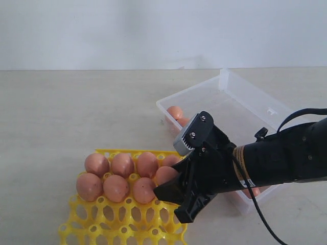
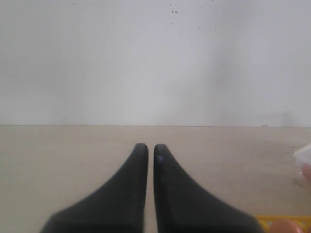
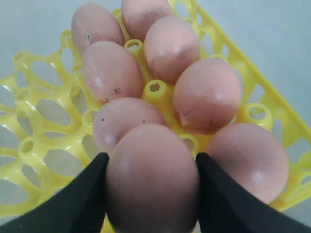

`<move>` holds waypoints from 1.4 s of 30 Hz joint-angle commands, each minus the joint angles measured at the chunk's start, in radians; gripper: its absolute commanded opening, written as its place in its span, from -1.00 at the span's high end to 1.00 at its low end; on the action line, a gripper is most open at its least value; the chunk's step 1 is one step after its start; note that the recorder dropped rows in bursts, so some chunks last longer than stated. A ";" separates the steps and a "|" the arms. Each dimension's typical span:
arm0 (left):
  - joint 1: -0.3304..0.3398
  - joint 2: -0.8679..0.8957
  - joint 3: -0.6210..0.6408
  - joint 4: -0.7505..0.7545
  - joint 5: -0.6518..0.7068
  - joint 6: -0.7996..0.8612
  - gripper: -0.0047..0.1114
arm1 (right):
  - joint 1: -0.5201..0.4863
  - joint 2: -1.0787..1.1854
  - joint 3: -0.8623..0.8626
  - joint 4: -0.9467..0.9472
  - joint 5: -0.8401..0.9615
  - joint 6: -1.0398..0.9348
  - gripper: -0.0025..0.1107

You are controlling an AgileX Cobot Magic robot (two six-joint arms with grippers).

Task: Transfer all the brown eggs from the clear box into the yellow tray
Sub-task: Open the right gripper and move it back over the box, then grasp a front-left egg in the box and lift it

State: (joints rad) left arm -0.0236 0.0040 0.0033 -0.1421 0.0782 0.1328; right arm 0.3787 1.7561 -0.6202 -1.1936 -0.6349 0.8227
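- My right claw (image 3: 151, 161) grips one brown egg (image 3: 151, 187); it sits between the fingers, long axis along them, over the yellow tray (image 3: 43, 145)
- My left claw (image 2: 150, 151): fingers together

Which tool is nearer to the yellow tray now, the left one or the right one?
Right. The right tool holds a brown egg directly over the yellow tray. The left tool is off the tray, above the table; its camera catches only a tray corner.
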 commanded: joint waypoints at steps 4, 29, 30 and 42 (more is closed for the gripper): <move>0.001 -0.004 -0.003 -0.003 -0.003 -0.007 0.85 | 0.003 0.000 0.002 0.018 -0.001 -0.019 0.11; 0.001 -0.004 -0.003 -0.003 -0.004 -0.007 0.85 | -0.089 -0.091 -0.547 0.475 1.352 -0.282 0.13; 0.001 -0.004 -0.003 -0.003 -0.004 -0.007 0.85 | -0.105 -0.051 -0.612 0.576 1.379 -0.381 0.13; 0.001 -0.004 -0.003 -0.003 0.000 -0.007 0.85 | -0.123 0.213 -0.868 1.320 1.651 -1.296 0.13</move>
State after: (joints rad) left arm -0.0236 0.0040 0.0033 -0.1421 0.0782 0.1328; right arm 0.2591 1.9592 -1.4721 0.0949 1.0524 -0.3762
